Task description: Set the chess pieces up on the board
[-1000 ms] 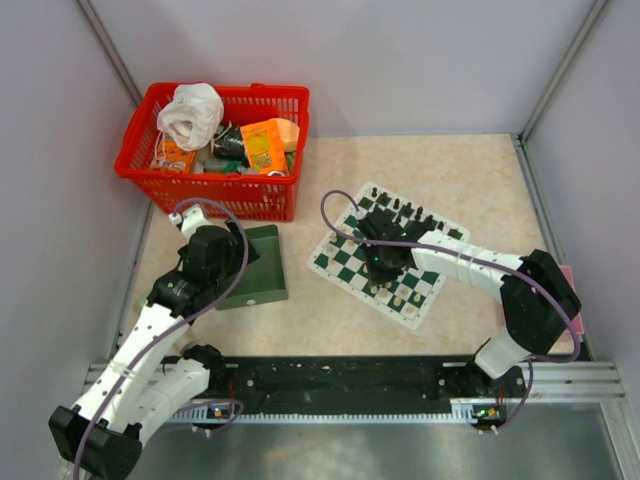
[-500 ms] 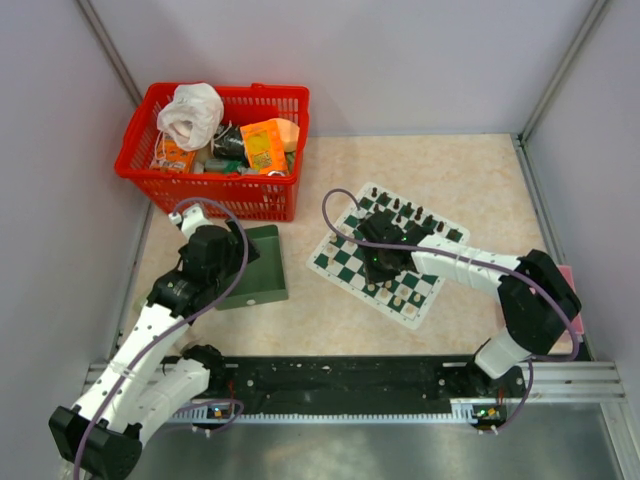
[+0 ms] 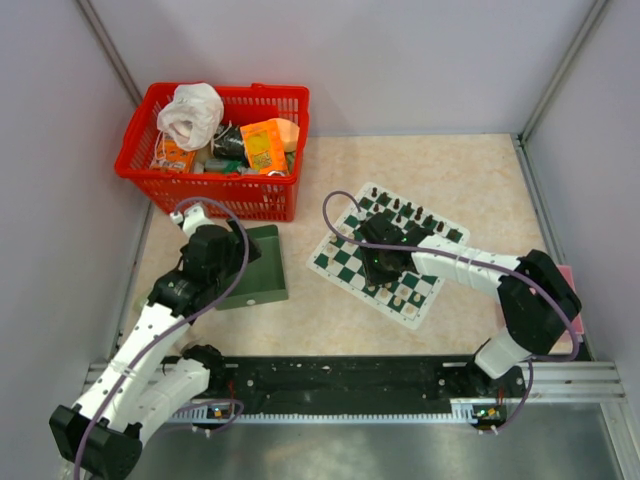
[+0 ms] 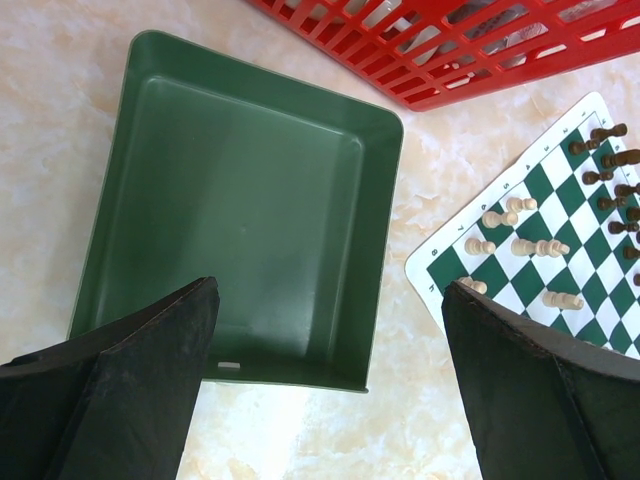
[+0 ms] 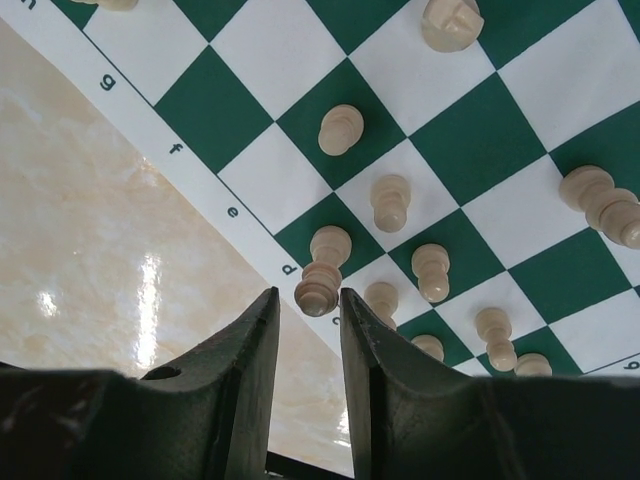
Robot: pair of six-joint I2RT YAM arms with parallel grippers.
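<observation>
From above, a thin green-and-white checked mat point(image 3: 335, 262) lies skewed on the pale marbled surface point(image 3: 450, 170), right of the middle. A row of small black pieces point(image 3: 410, 212) stands along its far edge. The right end effector point(image 3: 385, 262) hangs low over the mat's near half; from up here I cannot make out its jaws. The other arm reaches over a plain dark green plastic tray point(image 3: 265, 270), with a red plastic basket point(image 3: 215, 190) of odds and ends just behind it.

Through the left wrist camera, the left end effector point(image 4: 330, 288) gapes wide with nothing in it, above the tray. A corner of the mat shows off to the right, with a few cream pieces point(image 4: 540, 247) dotted over its squares.

Through the right wrist camera, the jaws stand narrow, with one slim cream piece point(image 5: 322, 275) between the tips, right at the mat's lettered border. A sliver of gap shows on one side, so I would say it stands loose rather than pinched. More cream pieces stand on the squares just beyond.

These figurines look light, hard and smooth, and a nudge would likely topple them. I would take each one by the narrow waist under its head, coming straight down. The thin mat could easily slide or wrinkle if dragged.
</observation>
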